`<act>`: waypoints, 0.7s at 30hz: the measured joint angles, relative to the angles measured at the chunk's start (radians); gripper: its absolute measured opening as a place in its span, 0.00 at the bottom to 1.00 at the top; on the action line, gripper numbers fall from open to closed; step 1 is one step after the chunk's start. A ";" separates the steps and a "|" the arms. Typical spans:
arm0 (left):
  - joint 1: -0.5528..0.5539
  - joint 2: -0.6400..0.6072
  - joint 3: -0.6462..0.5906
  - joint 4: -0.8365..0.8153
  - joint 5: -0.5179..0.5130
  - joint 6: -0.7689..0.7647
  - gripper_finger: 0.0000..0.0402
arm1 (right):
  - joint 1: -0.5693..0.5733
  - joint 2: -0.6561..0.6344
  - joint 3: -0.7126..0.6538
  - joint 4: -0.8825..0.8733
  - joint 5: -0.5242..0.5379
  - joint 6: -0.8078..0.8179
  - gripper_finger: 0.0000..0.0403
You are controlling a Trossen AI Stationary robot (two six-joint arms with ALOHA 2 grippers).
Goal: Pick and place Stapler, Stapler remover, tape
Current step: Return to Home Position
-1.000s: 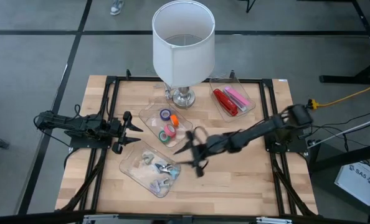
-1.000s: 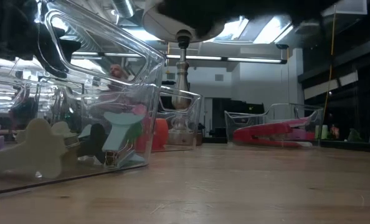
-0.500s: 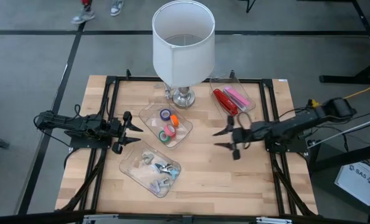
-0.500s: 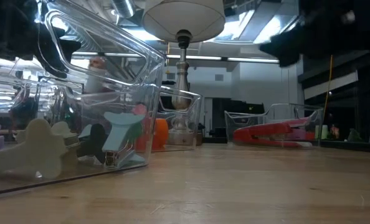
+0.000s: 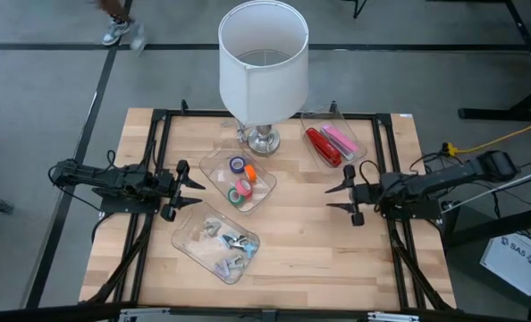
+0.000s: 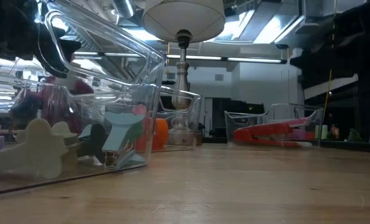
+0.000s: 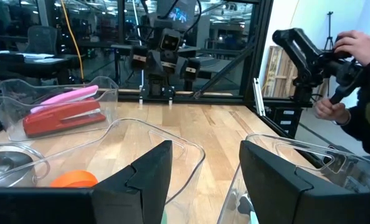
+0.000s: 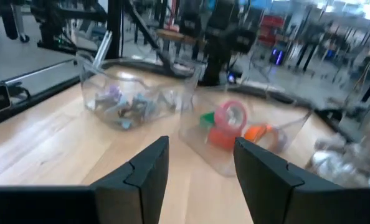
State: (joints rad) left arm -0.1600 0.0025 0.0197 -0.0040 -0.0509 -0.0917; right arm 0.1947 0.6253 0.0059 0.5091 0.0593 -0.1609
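I am pulling my right gripper [image 5: 330, 199] back toward its own side of the table. A second ago it was hanging at the edge of the bottom bin [image 5: 192, 231], and now it is sitting well clear of it, near the right rail. Its fingers [image 8: 141, 177] are standing apart with nothing between them, so I am carrying nothing away. I am reading that as the last drop being finished and the arm heading home.

Looking outward past my fingers, bare wood is lying nearest. Next is the middle bin [image 5: 210, 168], holding the tape [image 5: 240, 182], and the grey staple removers [image 5: 230, 243] are resting in the bottom bin beyond it. The red stapler [image 5: 322, 146] and the pink stapler [image 5: 339, 139] are lying in the top bin [image 5: 358, 143], just beside the lamp [image 5: 263, 63]. Nothing of the task is showing loose on the table, so the sorting is looking done to me.

My right arm is stretching low and nearly level, pointing inward. Farthest off, my left gripper [image 5: 198, 194] is waiting with its fingers also spread, at the table's left side.
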 joint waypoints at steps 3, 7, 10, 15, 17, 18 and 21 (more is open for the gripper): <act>0.000 0.000 0.000 0.000 0.000 0.000 0.46 | 0.000 -0.107 0.000 -0.079 0.000 -0.039 0.45; 0.000 0.000 0.000 0.000 0.000 0.000 0.46 | 0.000 -0.289 0.000 -0.285 0.002 -0.105 0.45; 0.000 0.000 0.000 0.000 0.000 0.000 0.46 | 0.000 -0.430 0.000 -0.446 0.025 -0.142 0.45; 0.000 0.000 0.000 0.000 0.000 0.000 0.46 | -0.015 -0.528 0.000 -0.473 0.019 -0.165 0.45; 0.000 0.000 0.000 0.000 0.000 0.000 0.46 | -0.027 -0.533 0.000 -0.468 0.019 -0.175 0.45; 0.000 0.000 0.000 0.000 0.000 0.000 0.46 | -0.032 -0.539 0.000 -0.470 0.019 -0.183 0.45; 0.000 0.000 0.000 0.000 0.000 0.000 0.46 | -0.041 -0.572 0.000 -0.467 0.019 -0.225 0.45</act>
State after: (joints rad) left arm -0.1603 0.0025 0.0199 -0.0044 -0.0509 -0.0917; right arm 0.1542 0.0535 0.0063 0.0416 0.0780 -0.3862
